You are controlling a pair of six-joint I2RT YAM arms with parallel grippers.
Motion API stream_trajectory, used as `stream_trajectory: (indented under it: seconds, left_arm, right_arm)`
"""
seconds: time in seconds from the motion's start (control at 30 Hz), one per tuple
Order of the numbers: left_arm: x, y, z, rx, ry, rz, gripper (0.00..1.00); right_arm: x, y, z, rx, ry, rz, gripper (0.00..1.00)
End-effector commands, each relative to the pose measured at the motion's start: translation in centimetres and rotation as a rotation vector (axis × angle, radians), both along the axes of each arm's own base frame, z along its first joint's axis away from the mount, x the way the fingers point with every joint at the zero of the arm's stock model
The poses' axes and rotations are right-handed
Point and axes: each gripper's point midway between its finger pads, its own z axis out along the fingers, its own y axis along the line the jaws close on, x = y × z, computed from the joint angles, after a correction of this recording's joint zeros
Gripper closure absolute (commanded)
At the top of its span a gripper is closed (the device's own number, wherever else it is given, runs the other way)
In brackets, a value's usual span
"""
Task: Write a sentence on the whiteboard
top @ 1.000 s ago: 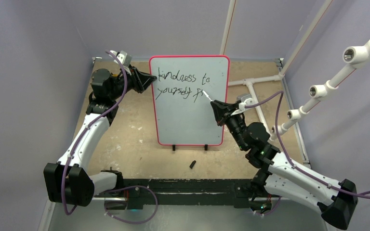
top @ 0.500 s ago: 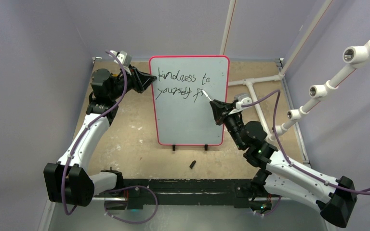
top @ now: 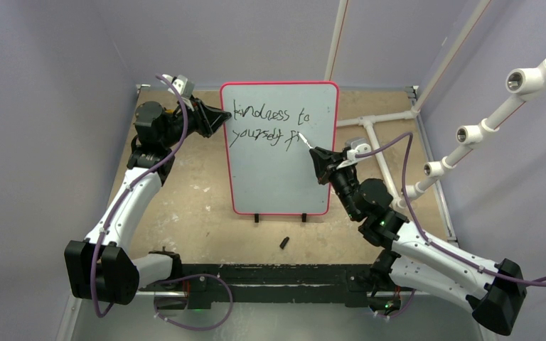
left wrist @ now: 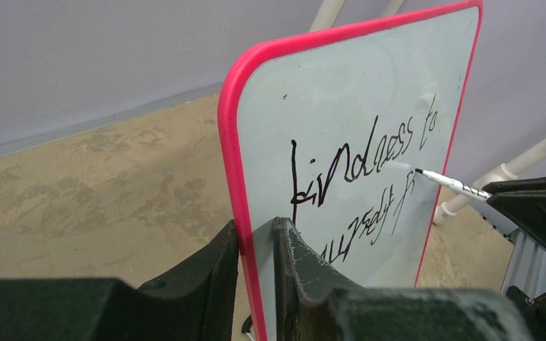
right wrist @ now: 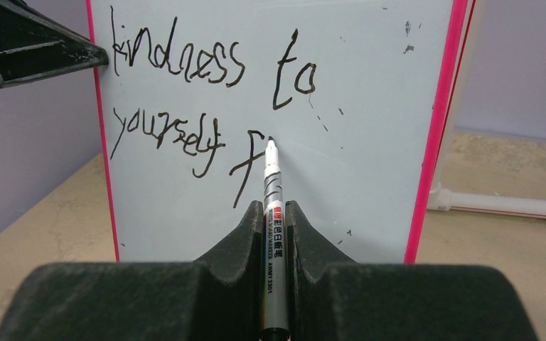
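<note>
Tan scuffed table (top: 185,206), whiteboard (top: 279,181) standing upright midway between its left and right edges, long axis vertical. Left gripper (left wrist: 256,231) pinches its left rim. Right gripper (right wrist: 274,211) clamps a marker (right wrist: 271,181), tip pointing at the board by the sentence's (right wrist: 185,67) 2nd line.

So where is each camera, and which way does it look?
Top camera: above and behind, looking down at the whiteboard; both arms show.
Left wrist camera: beside the board's edge, looking along its front; the left end effector clamps the pink rim.
Right wrist camera: facing the board; the right end effector holds the marker.
All three share the writing.
</note>
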Motion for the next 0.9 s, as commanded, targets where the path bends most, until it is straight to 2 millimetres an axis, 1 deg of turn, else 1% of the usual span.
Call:
stream_trajectory:
  seconds: [0.0,0.23,0.33,0.5,0.6,0.67,0.77,0.87]
  left_arm:
    - [-0.3,-0.2,-1.1,0.013,0.023,-0.020,1.00]
    - [-0.3,-0.3,-1.1,0.012,0.022,-0.022,1.00]
    - [-0.3,-0.3,-1.0,0.013,0.021,-0.022,1.00]
    - [-0.3,-0.3,-1.1,0.013,0.023,-0.021,1.00]
    - [-0.3,-0.2,-1.0,0.012,0.022,-0.020,1.00]
    - [-0.3,-0.2,-1.0,0.011,0.021,-0.020,1.00]
    - [-0.3,-0.2,-0.9,0.011,0.018,-0.020,1.00]
    - [-0.3,-0.3,-1.0,0.010,0.021,-0.021,1.00]
  right_arm:
    - [0.3,-0.6,2.0,0.027,-0.027,-0.036,1.00]
    - [0.7,-0.5,1.4,0.012,-0.016,-0.050,1.00]
    - [0.8,-0.3,1.5,0.007,-0.016,-0.045,1.00]
    - [-0.4,-0.2,2.8,0.027,-0.068,0.015,1.00]
    - [-1.0,-0.6,3.4,0.039,-0.092,0.023,1.00]
    - [-1.2,-0.8,3.2,0.043,-0.085,0.026,1.00]
    - [-1.3,-0.8,2.2,0.029,-0.056,0.028,1.00]
    - [-1.3,-1.3,1.9,0.029,-0.047,0.011,1.00]
